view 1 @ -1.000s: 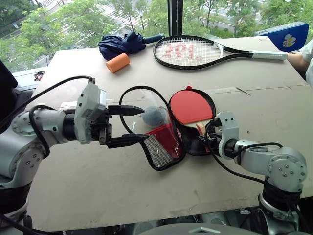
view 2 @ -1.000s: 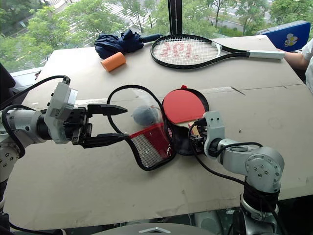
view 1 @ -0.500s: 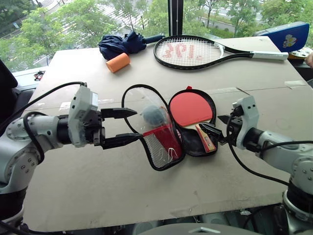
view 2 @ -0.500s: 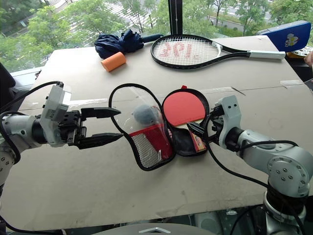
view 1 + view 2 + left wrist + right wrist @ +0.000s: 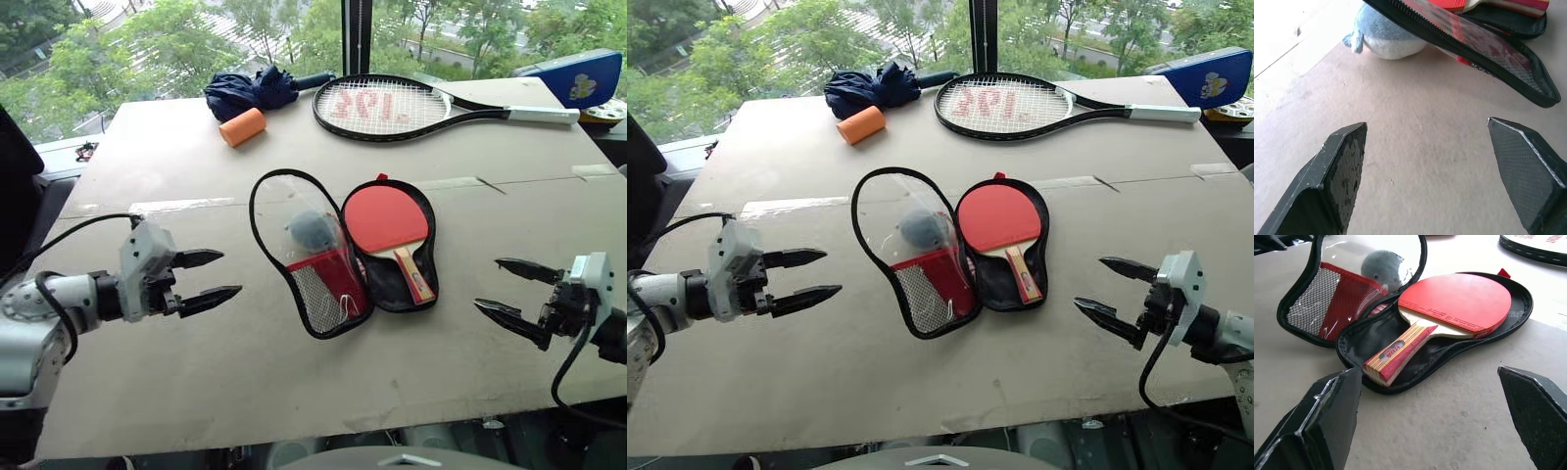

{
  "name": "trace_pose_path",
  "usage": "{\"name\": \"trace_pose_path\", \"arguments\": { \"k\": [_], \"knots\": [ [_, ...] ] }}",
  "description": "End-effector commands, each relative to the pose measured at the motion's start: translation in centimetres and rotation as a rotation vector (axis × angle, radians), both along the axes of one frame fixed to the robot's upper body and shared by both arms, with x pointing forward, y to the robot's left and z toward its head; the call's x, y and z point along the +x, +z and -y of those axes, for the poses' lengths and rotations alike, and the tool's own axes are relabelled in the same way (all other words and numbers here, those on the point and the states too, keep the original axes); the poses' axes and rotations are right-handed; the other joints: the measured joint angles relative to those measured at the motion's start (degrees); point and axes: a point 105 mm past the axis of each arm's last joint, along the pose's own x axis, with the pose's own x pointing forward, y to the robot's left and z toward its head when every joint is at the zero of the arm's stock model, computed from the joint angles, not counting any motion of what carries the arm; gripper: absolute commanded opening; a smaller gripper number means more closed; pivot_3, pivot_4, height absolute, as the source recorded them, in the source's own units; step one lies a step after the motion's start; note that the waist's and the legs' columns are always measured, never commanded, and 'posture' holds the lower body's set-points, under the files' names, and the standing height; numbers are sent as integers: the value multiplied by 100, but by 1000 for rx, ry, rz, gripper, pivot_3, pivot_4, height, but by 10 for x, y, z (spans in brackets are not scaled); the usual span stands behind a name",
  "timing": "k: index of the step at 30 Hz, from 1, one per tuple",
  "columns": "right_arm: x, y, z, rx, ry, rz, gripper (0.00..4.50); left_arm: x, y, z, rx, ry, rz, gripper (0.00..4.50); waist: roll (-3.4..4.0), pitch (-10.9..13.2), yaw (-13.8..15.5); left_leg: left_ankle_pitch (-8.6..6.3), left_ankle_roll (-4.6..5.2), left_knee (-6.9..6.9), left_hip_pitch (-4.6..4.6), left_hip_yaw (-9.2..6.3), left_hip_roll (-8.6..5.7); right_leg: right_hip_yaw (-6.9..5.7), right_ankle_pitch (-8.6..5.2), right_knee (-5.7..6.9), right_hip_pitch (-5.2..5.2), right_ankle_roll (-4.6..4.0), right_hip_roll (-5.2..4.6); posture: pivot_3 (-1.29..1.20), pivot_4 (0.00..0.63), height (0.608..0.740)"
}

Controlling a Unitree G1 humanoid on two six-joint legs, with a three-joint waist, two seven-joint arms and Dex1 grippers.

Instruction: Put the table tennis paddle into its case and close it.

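The table tennis paddle (image 5: 384, 217), red face up, lies flat in the black half of the open case (image 5: 432, 276), its striped handle toward the near edge. The case's clear lid (image 5: 284, 201) leans up to the left, propped on a small blue-grey plush ball (image 5: 312, 229). My left gripper (image 5: 229, 274) is open, well to the left of the case, pointing at it. My right gripper (image 5: 487, 283) is open to the right of the case with nothing in it. From the right wrist, the paddle (image 5: 1459, 298) and case rim (image 5: 1520, 313) lie just ahead.
At the far side of the table lie a black-framed tennis racket (image 5: 392, 106), an orange roll (image 5: 241, 126) and a dark blue folded umbrella (image 5: 250, 90). A blue bag (image 5: 578, 76) sits at the far right corner. The table's near edge lies well nearer me than both grippers.
The right gripper let go near the paddle's handle, opened and swung out to the right. The left gripper drew back to the left and lower. The paddle now rests in the case.
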Motion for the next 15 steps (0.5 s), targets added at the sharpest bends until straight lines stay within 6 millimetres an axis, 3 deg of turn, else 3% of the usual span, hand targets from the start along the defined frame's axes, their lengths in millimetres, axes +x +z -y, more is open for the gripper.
{"name": "trace_pose_path", "arguments": {
  "k": [1, 4, 8, 12, 15],
  "knots": [
    [0, 17, 8, 11, 47, 66, 4489, 20, -15, 7, 67, -28, 42, 3988, -1, 0, 37, 1, -1, 2, 0, 0, -1, -1, 0, 2, 0, 0, 0, 0, 150, 740],
    [2, 22, 8, 28, 54, 71, 4489, 40, -15, 19, 59, -65, 84, 3988, -4, -1, 41, 12, -21, -1, -6, -9, 1, -6, 0, 2, -6, 0, 3, 0, 150, 740],
    [2, 26, 7, 34, 54, 87, 4489, 62, -1, 59, 10, -193, 168, 3988, -10, -3, 77, 13, -23, 10, -17, -11, -4, -10, 0, 1, -8, 1, 0, 0, 150, 740],
    [-3, 29, 8, 49, 54, 87, 4489, 61, 62, 120, -257, -388, 264, 3988, -19, 1, 92, 13, -23, 24, -33, -16, -6, -15, 1, 4, -11, 1, 0, 0, 150, 740],
    [-4, 31, 13, 45, 25, 100, 4489, 51, 98, 146, -384, -472, 275, 3988, -27, 2, 71, 13, -22, 35, -41, -21, -5, -18, 1, 8, -14, 2, 2, 0, 150, 740]
  ]
}}
